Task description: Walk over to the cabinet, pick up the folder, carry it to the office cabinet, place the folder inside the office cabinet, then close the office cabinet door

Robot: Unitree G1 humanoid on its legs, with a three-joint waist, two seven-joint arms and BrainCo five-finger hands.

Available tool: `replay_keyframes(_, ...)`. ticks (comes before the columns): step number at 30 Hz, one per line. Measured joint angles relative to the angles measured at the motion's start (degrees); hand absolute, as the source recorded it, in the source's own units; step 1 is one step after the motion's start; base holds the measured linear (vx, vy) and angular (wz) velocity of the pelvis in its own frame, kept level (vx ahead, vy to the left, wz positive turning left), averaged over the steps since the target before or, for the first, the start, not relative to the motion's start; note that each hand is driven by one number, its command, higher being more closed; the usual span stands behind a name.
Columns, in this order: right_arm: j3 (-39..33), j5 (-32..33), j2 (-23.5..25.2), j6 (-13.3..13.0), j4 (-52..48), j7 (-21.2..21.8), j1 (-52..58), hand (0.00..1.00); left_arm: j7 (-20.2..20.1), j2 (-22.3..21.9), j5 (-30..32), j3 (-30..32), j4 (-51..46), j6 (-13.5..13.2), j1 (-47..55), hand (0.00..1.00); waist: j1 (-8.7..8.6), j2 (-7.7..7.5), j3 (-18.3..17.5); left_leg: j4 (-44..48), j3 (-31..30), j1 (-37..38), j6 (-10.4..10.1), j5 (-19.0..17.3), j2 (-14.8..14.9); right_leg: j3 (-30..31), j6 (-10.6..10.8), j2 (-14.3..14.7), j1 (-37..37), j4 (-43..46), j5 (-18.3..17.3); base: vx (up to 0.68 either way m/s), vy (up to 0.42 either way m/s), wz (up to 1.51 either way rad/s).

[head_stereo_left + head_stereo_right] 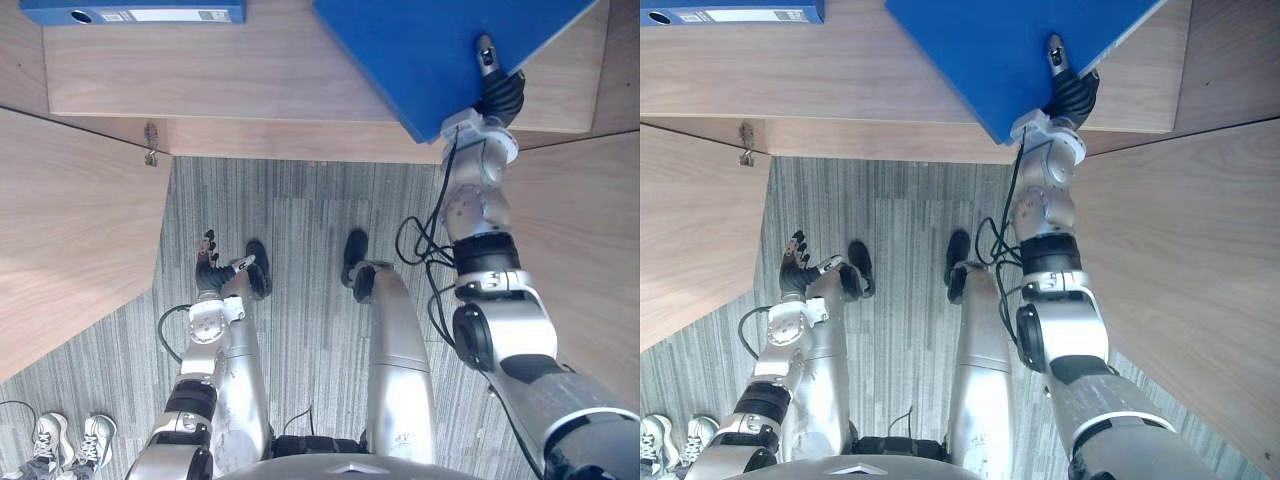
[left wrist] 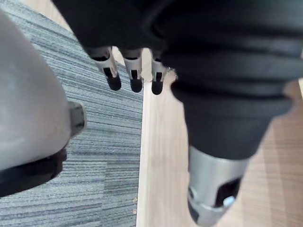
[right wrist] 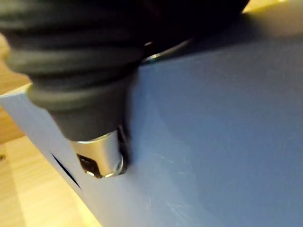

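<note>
right hand (image 1: pixel 498 92) on folder (image 1: pixel 420 50) over cabinet (image 1: pixel 250 80)

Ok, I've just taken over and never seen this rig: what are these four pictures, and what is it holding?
It is a humanoid robot. The two wide pictures come from its head camera, looking down; the two close ones from cameras on its wrists. Its right hand grips a blue folder, thumb on top, over the wooden shelf of an open cabinet. A second folder lies farther back on that shelf, to the left. The left hand hangs open above the carpet.
</note>
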Motion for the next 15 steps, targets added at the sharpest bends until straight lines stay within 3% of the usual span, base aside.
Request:
replay_keyframes(10, -5.0, 10.1, 2.8, -2.4, 3.9, -7.0, -4.3, 1.00, 2.4, -2.3, -1.0, -0.3, 1.4, 1.2, -0.7, 0.00, 0.67, 0.01, -3.1, 3.0, -1.1, -2.4, -0.2, -0.8, 0.2, -0.5, -0.7, -0.1, -2.2, 3.3, -1.3, -0.04, -0.053, 0.02)
replay_keyframes(11, -5.2, 10.4, 3.0, -2.4, 3.9, -7.2, -4.6, 0.00, 2.5, -2.4, -1.0, -0.3, 1.4, 1.2, -0.9, 0.00, 0.72, 0.00, -3.1, 3.5, -1.1, -2.6, -0.2, -0.9, 0.2, -0.4, -0.8, -0.1, -2.5, 3.8, -1.5, -0.07, -0.067, 0.00)
replay_keyframes(15, -5.5, 12.6, 4.4, -3.5, 3.9, -9.0, -7.0, 0.00, 3.6, -2.7, -1.0, -0.3, 1.6, 1.4, -2.4, 0.00, 0.77, -0.01, -3.1, 5.7, -1.4, -4.3, -0.3, -1.4, 0.6, -0.2, -0.8, 0.0, -4.2, 5.9, -1.9, -0.08, -0.054, -0.03)
